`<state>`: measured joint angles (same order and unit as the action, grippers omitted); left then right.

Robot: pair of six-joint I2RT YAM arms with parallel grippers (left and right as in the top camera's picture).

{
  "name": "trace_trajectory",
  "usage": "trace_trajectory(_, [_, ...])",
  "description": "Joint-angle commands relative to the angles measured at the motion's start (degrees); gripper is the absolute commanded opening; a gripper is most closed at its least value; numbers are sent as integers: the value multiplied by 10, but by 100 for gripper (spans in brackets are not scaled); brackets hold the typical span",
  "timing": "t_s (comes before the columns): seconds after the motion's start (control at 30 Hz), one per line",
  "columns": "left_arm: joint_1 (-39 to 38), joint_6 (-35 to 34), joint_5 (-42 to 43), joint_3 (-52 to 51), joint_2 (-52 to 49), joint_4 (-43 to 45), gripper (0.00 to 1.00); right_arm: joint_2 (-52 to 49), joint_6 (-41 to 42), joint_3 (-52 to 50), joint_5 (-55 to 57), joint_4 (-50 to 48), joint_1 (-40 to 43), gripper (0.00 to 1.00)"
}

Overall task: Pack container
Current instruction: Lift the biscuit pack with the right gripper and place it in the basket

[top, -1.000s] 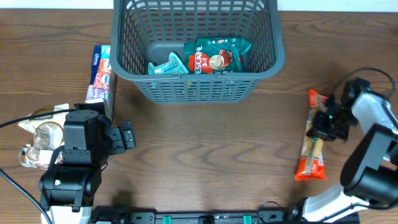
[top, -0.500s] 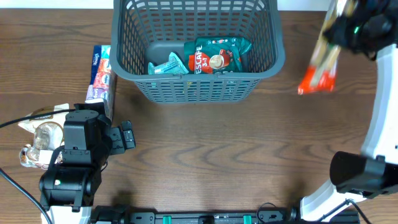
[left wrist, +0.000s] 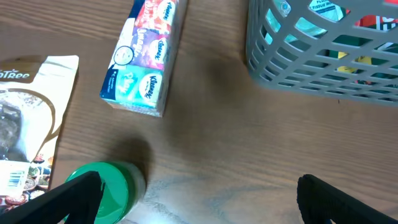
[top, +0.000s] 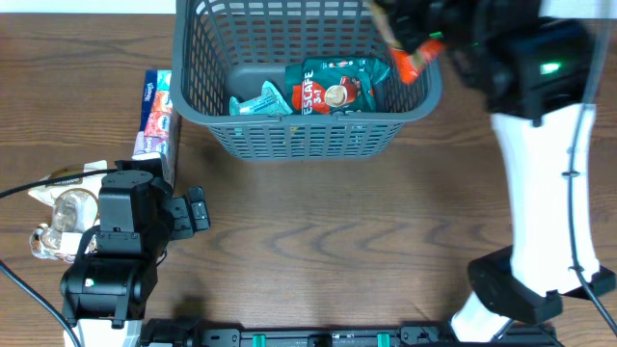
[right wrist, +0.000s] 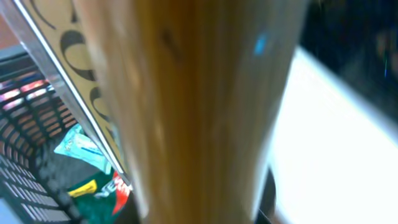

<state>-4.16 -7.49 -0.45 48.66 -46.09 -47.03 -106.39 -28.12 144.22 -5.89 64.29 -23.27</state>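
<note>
The dark grey mesh container (top: 304, 135) stands at the back middle of the table. A green Nescafe packet (top: 333, 87) and teal packets (top: 258, 99) lie in it. My right gripper (top: 405, 31) is above the container's right rim, shut on a long orange snack packet (top: 413, 64) that hangs over the rim. In the right wrist view that packet (right wrist: 199, 112) fills the frame, blurred, and hides the fingers; the container's inside (right wrist: 31, 124) shows at the lower left. My left gripper (top: 198, 210) is open and empty, well above the table in front of the container; its left wrist view (left wrist: 199, 199) shows the jaws wide apart.
A tissue pack (top: 156, 114) lies left of the container and also shows in the left wrist view (left wrist: 143, 56). A green-lidded jar (left wrist: 106, 190) is by my left finger. A beige food pouch (left wrist: 28, 124) lies at the far left. The container's corner (left wrist: 311, 68) is at the upper right there.
My right gripper lifted the orange snack packet off the table at the right and carried it up and left, from beside the container to above its right rim. The left arm has not moved.
</note>
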Motion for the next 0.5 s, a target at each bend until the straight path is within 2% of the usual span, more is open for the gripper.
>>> trace_trajectory(0.0, [3,3,-7,9,1,-3,98,-24,-141,19,31,-35,-46,1])
trace_trajectory(0.13, [3,3,-7,9,1,-3,98,-79,-149,19,28,-37,-73,1])
trace_trajectory(0.3, [3,3,-7,9,1,-3,99,-165,-200,19,-21,26,-84,1])
trace_trajectory(0.47, [3,3,-7,9,1,-3,98,-238,-200,19,-21,72,-86,1])
